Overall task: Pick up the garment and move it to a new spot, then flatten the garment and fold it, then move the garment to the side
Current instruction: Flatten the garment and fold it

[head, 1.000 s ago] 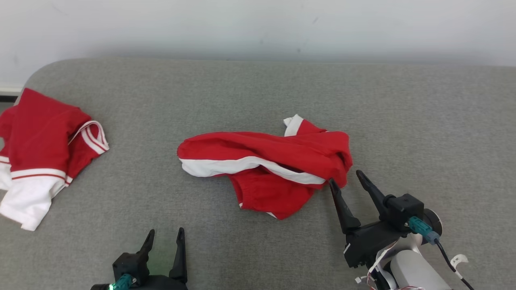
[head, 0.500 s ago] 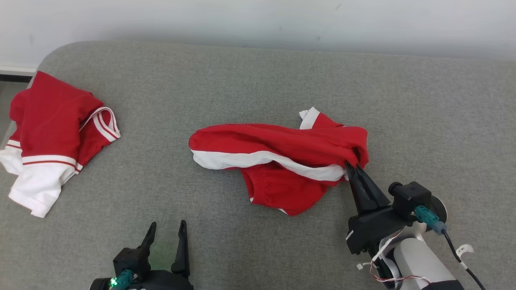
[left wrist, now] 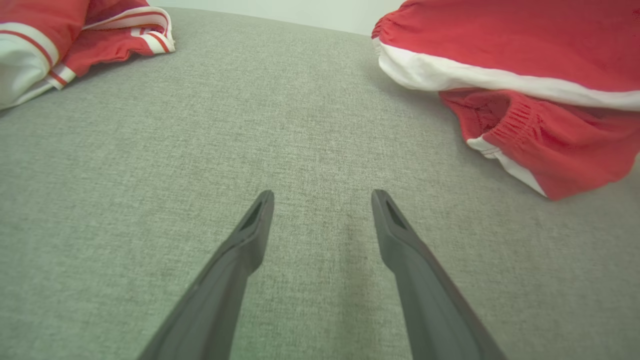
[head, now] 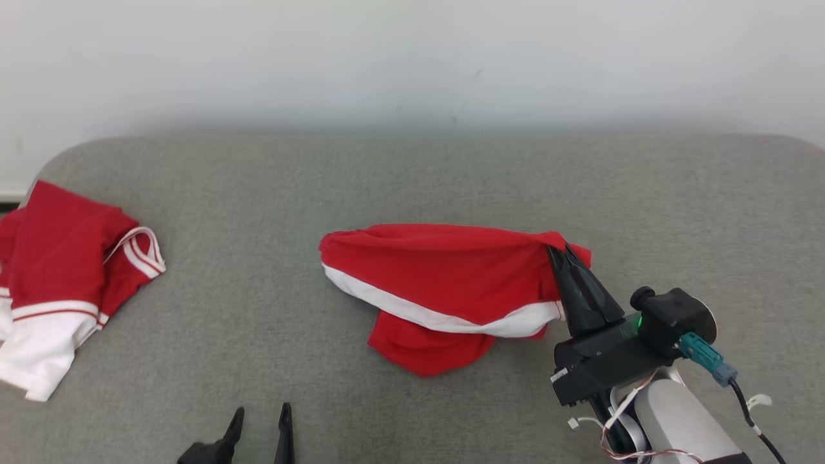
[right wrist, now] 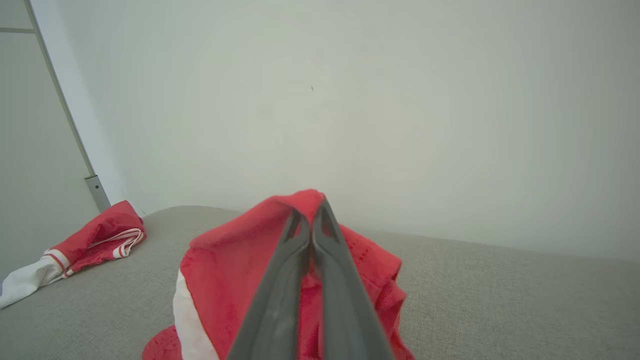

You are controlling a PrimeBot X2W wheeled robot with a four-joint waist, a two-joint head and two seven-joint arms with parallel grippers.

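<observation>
The garment (head: pixel 445 277) is red with a white stripe, in the middle of the grey surface. My right gripper (head: pixel 559 250) is shut on its right end and holds that end raised, so the cloth drapes down to the left. In the right wrist view the shut gripper (right wrist: pixel 311 210) pinches the top of the lifted garment (right wrist: pixel 235 265). My left gripper (head: pixel 259 414) stands open at the bottom edge, well left of the garment. In the left wrist view that gripper (left wrist: pixel 322 197) has bare grey surface between its fingers, with the garment (left wrist: pixel 525 85) at upper right.
A second red and white garment (head: pixel 64 283) lies crumpled at the far left edge of the grey padded surface (head: pixel 258 212), also seen at the left as a red heap (right wrist: pixel 95 237) in the right wrist view. A pale wall (head: pixel 412 58) runs behind.
My right gripper closed on the garment's right end and lifted it, pulling the cloth up off the surface. The head camera shifted. The left gripper stayed open.
</observation>
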